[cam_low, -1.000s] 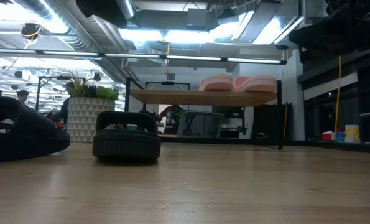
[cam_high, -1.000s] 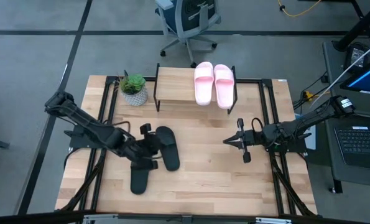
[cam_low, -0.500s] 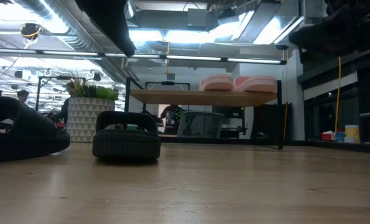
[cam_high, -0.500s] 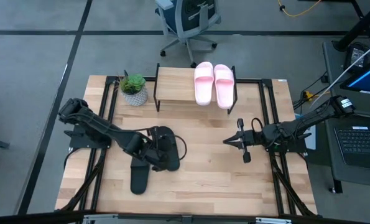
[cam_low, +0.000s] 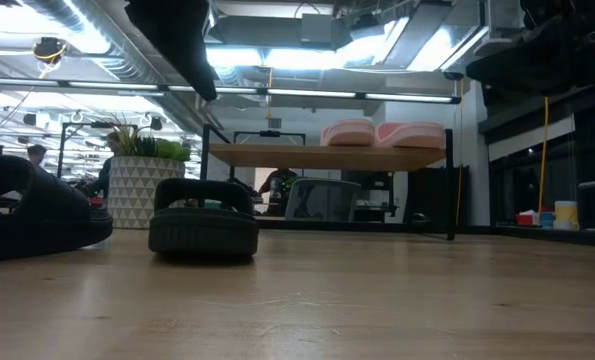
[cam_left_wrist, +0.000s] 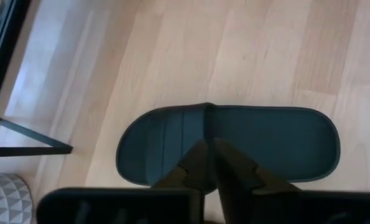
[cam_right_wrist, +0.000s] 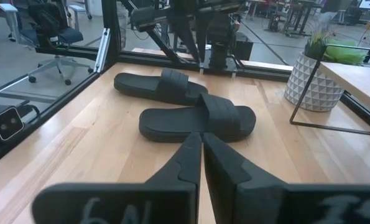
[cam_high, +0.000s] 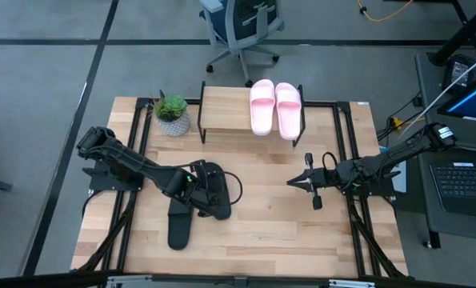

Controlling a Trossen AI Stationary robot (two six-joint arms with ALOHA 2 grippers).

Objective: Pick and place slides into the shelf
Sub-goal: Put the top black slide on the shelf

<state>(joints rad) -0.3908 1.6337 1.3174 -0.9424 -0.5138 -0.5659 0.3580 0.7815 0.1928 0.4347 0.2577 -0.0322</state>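
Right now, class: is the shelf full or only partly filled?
Partly filled: the shelf carries two pink slides on one side; both black slides lie on the table.

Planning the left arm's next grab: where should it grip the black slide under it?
Probably the strap of the black slide, from above: it arches over the flat sole, giving two edges to pinch. The left end effector already hovers there.

two dark jointed arms with looping black cables, each ending in tapered black fingers.
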